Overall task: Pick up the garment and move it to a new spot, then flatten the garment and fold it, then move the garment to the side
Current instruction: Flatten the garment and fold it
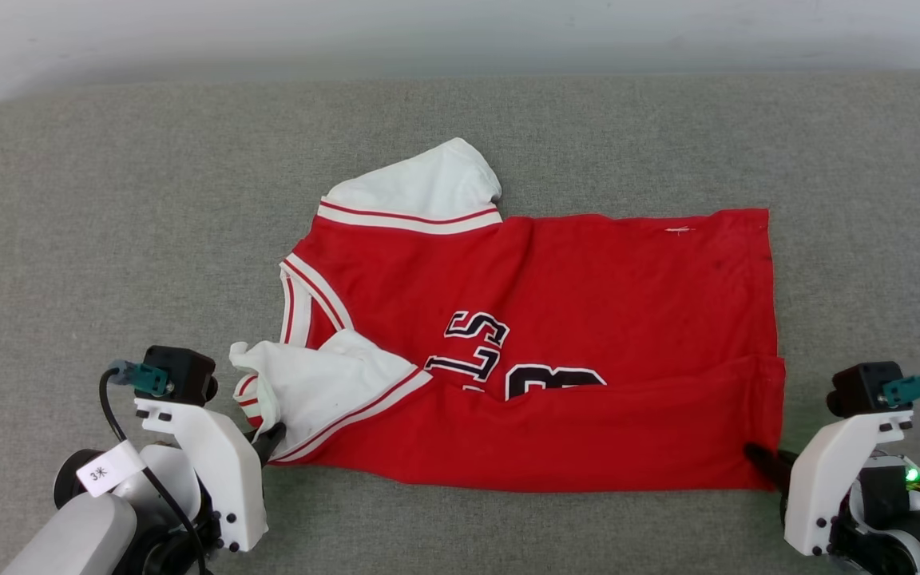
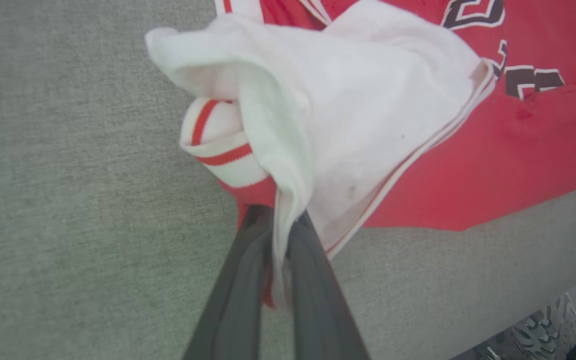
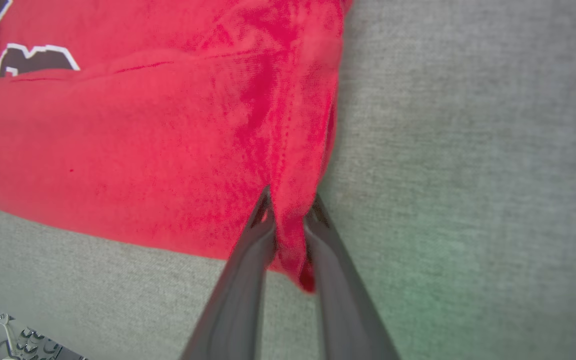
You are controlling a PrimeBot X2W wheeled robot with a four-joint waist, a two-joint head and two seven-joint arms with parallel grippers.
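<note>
Red jersey (image 1: 588, 279) is laid across the middle of the grey cloth-covered surface (image 1: 109, 200), neck to the robot's left, hem to its right. It is mostly flattened. The near long edge is turned up over the body, so the black lettering (image 1: 476, 343) is half covered. That is judged to be a part not yet spread out.

The far white sleeve (image 1: 428, 184) is spread flat past the far shoulder. The near white sleeve (image 1: 316, 383) is bunched and lifted at the near left corner, with its striped cuff (image 2: 218, 145) curled under.

Left gripper (image 2: 278, 217) is clamped tight on the sleeve-and-shoulder layers, with cloth squeezed between the two dark fingers. Right gripper (image 3: 290, 200) is placed at the near right corner. The hem corner (image 3: 293, 240) is bunched between its fingers, which are still closing, so a pinch is not yet read there.

The two near corners are being taken together, probably so the near edge can be pulled toward the robot and spread flat. The grips are set at the very ends, so the edge between them can be pulled taut.

The task is judged to be in the flattening stage; the move to the side is not yet done. One risk is noted: the crumpled near sleeve may get trapped inside the fold unless it is smoothed.
</note>
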